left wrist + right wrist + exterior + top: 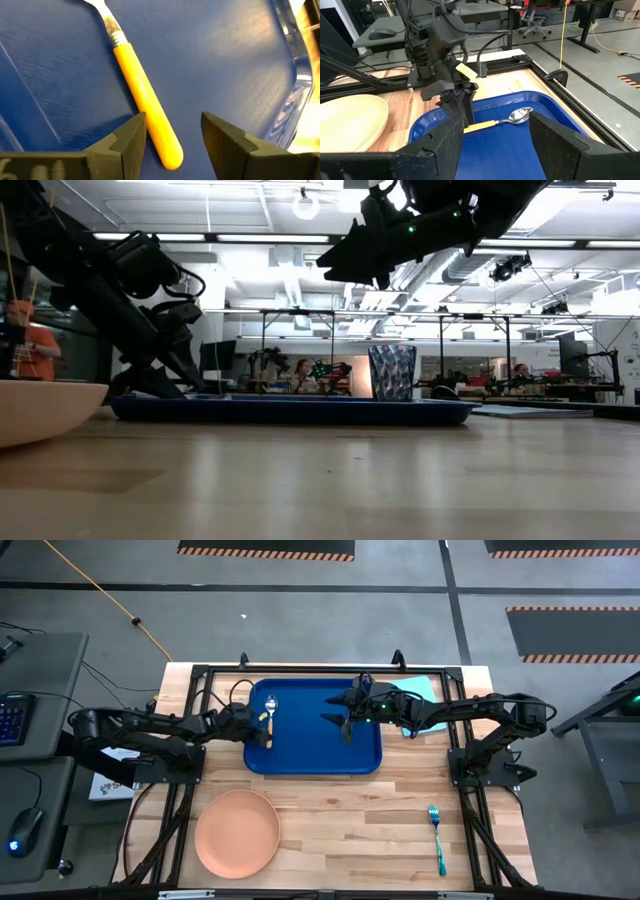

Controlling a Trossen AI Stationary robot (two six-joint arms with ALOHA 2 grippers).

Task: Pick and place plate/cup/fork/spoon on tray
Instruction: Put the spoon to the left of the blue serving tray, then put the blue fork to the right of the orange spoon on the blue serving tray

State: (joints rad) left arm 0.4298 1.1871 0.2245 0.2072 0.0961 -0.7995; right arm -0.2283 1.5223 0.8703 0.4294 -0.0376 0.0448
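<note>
At the lower left of the high view my plate (237,831) waits on the table (350,820). Above it my left hand (262,730) stands open astride the spoon (268,718), which lies flat on the tray (315,755); I judge it just released. Right hand (340,708) hovers open mid-tray. The fork (437,837) sits lower right. The hand hides the cup from above.

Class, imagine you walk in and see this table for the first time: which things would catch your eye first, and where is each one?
Probably the dark-blue tray at the table's far middle, with both grippers over it. The left gripper stands open around the yellow handle of the spoon, which lies flat on the tray; the right gripper hangs open above the tray's right part. Next, the peach plate near the front left and the teal fork at front right.
</note>
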